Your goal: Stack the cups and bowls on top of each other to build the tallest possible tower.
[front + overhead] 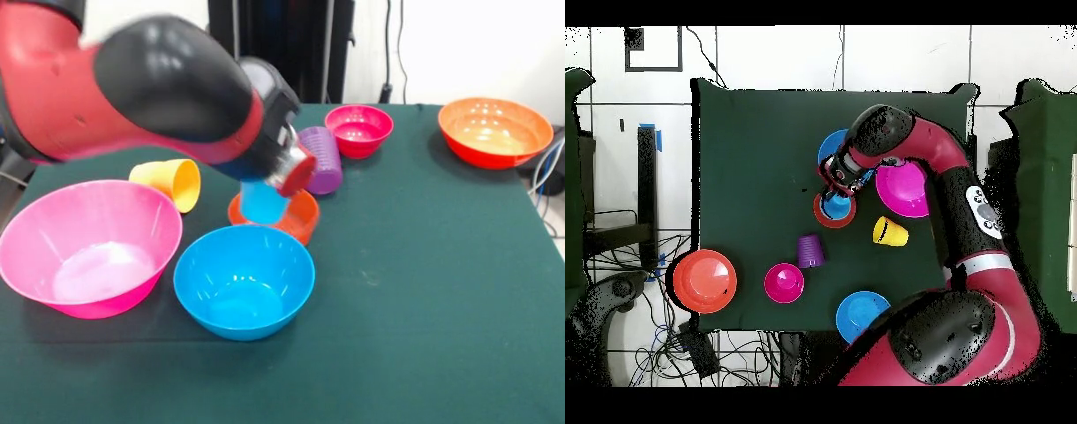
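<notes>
Blue cup (262,203) is held by the gripper, over the orange-red bowl (300,216). Finger spread hidden by the wrist, cannot tell. Cup likely light, stiff, slick plastic; grip at rim.

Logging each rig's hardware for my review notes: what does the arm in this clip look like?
One thick arm with glossy red shells and rounded black joint housings. In the overhead view a white patch with dark markings sits on its red link. Near the wrist, the front view shows a black section ending in a silvery metal cylinder with a red cap. The gripper is largely hidden, and no loose cables show on the arm.
</notes>
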